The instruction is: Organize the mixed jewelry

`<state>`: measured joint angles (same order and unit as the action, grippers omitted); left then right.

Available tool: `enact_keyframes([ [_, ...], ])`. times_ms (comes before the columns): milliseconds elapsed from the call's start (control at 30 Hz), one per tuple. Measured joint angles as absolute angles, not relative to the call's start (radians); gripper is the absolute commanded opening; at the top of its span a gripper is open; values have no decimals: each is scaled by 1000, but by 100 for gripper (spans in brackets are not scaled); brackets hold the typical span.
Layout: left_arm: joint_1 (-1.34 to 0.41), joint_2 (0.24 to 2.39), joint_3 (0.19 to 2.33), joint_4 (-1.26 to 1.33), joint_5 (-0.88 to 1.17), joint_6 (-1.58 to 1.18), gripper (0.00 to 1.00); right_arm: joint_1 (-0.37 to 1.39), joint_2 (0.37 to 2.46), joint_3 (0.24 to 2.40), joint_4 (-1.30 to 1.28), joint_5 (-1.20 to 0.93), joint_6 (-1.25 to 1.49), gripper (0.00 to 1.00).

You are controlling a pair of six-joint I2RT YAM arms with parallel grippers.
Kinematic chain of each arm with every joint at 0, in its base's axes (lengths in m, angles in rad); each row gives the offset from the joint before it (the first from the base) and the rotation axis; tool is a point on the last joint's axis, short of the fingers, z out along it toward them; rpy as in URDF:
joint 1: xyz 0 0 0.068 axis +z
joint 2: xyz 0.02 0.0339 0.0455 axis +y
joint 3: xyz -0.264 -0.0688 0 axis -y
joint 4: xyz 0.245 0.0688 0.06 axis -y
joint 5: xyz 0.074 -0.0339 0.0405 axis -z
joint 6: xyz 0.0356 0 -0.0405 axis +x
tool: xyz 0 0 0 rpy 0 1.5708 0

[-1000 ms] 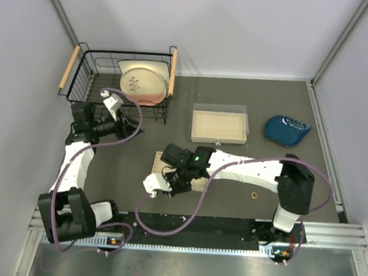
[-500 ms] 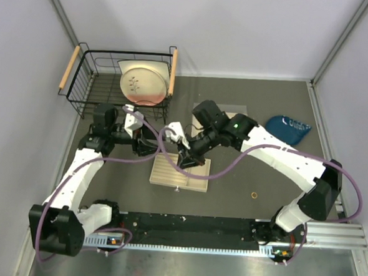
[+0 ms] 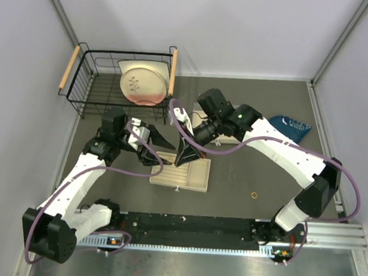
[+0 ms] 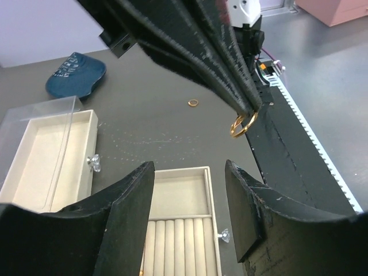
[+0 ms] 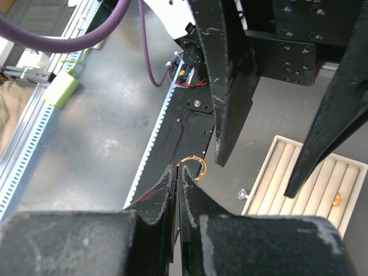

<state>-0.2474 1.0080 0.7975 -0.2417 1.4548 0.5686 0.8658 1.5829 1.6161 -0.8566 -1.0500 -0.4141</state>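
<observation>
Nearest the arm bases, a loose gold-coloured ring (image 3: 253,195) lies alone on the dark grey table (image 3: 244,173), well apart from the rest. Further in sits the beige ridged tray (image 3: 194,179), with a tiny gold-coloured piece (image 5: 336,199) resting in one of its grooves. High above the tray, the right gripper (image 5: 177,168) has its fingers pressed together, pinching a small gold-coloured ring (image 5: 198,161) at their tips. Facing it from the left, the left gripper (image 4: 188,172) hangs over the tray with fingers spread, holding nothing. Beyond them stands a beige open box with a clear lid (image 4: 49,152). To its right is a dark blue dish (image 3: 289,129). Farthest back on the left, a black wire basket (image 3: 128,53) holds a cream plate (image 3: 143,84).
</observation>
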Motion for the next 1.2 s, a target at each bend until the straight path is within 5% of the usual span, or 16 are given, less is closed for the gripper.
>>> enact_keyframes([
  [267,-306,990,797,-242,1453,573,53,855,1607,1620,-855,-1066,-396,0],
  [567,-326,982,797,-243,1451,553,36,839,1613,1620,-855,-1068,-395,0],
  [1200,-337,973,801,-245,1443,541,35,822,1632,1628,-855,-1070,-389,0],
])
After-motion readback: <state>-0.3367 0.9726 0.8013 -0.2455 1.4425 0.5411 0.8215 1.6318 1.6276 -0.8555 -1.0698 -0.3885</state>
